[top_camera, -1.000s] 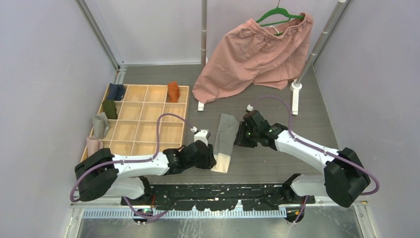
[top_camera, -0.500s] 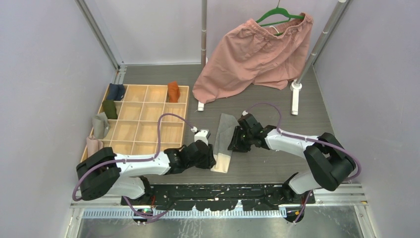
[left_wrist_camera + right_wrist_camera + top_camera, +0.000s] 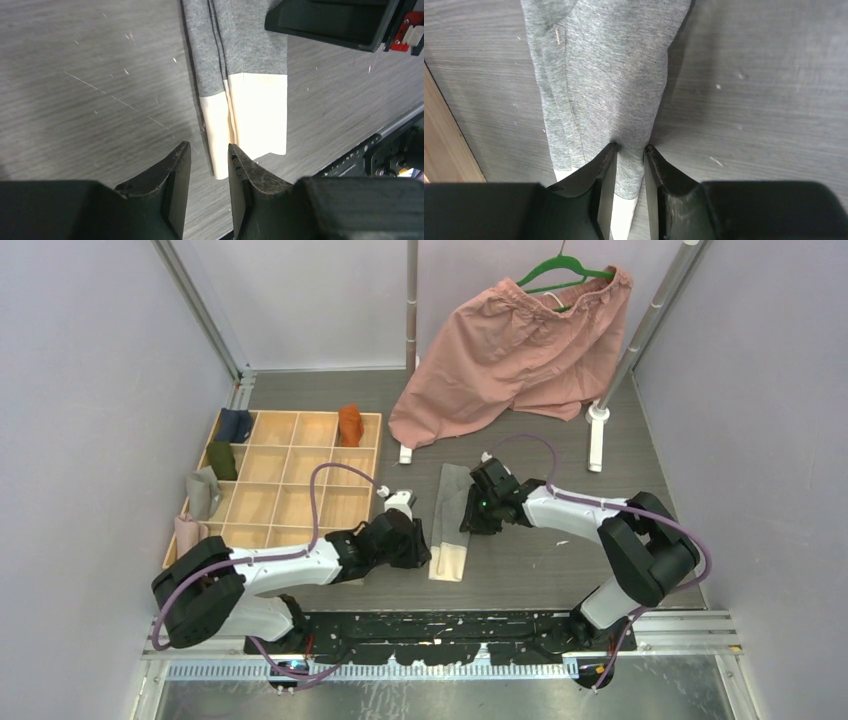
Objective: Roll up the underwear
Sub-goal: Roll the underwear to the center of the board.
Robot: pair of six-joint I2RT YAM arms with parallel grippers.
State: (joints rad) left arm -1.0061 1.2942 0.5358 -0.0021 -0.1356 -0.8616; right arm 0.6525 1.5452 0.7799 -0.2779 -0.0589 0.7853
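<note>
The grey underwear (image 3: 453, 502) lies on the table as a long narrow folded strip, its cream band (image 3: 448, 560) at the near end. My left gripper (image 3: 424, 548) is low beside that band's left corner. Its jaws are part open, and the cream corner (image 3: 220, 150) shows between the tips (image 3: 209, 147). My right gripper (image 3: 470, 516) is down on the strip's right edge. Its jaws are narrowly open, both tips touching the grey cloth (image 3: 609, 75) that runs between them (image 3: 630, 147). The rust-orange underwear (image 3: 349, 424) sits in a far tray compartment.
A wooden compartment tray (image 3: 290, 502) fills the left side, with folded dark blue, green, grey and pink pieces along its left column. Big pink shorts (image 3: 510, 355) hang on a green hanger at the back between white stand poles (image 3: 597, 435). The wrists face each other across the strip.
My right gripper has slid left onto the strip's right edge, and the strip now lies straighter. The left gripper has edged slightly farther from the near edge.
</note>
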